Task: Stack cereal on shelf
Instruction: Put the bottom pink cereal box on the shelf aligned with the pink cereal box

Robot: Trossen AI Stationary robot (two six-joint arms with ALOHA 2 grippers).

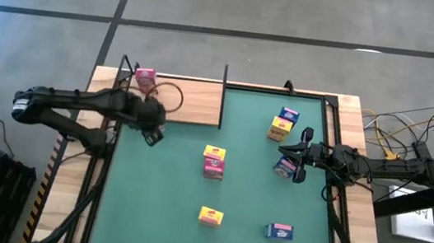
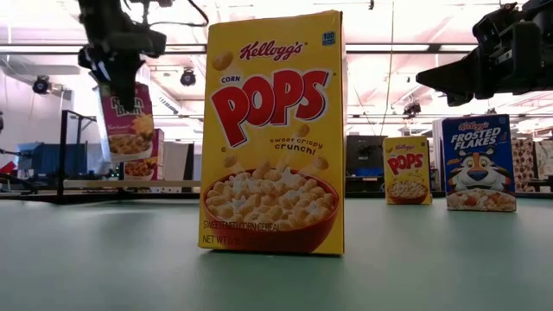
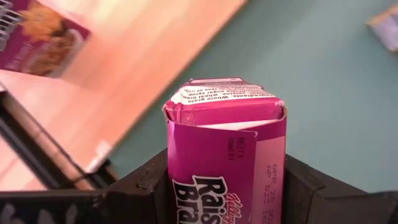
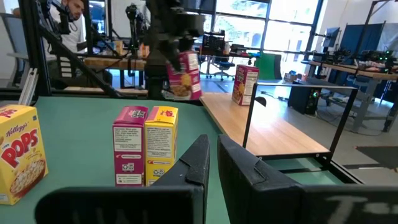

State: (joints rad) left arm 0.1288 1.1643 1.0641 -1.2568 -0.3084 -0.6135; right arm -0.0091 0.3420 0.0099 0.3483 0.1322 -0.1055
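Note:
My left gripper [image 1: 152, 133] is shut on a pink Raisin Bran box [image 3: 224, 124] at the near edge of the light-wood shelf [image 1: 190, 102]. The box also shows in the low view [image 2: 127, 121]. Another pink box [image 1: 145, 78] stands on the shelf's far left part. My right gripper [image 4: 214, 155] is at the table's right side, fingers together and empty, pointing left. A blue box [image 1: 284, 168] lies just beside it. A yellow box beside a pink one [image 1: 213, 162] stands mid-mat. My left gripper pinches the pink box between its two fingers [image 3: 140, 186], which lie on two opposite faces near its upper end [image 3: 180, 186]. The fingers come from above, pointing down. The box hangs below them, slightly tilted and lifted clear [image 2: 127, 130].
A blue box [image 1: 288, 114] and a yellow box [image 1: 279, 130] stand far right on the green mat [image 1: 157, 205]. A yellow Pops box [image 1: 211, 216] and a blue box [image 1: 279, 231] stand near the front edge. Thin black posts [image 1: 223, 97] rise at the shelf's edges.

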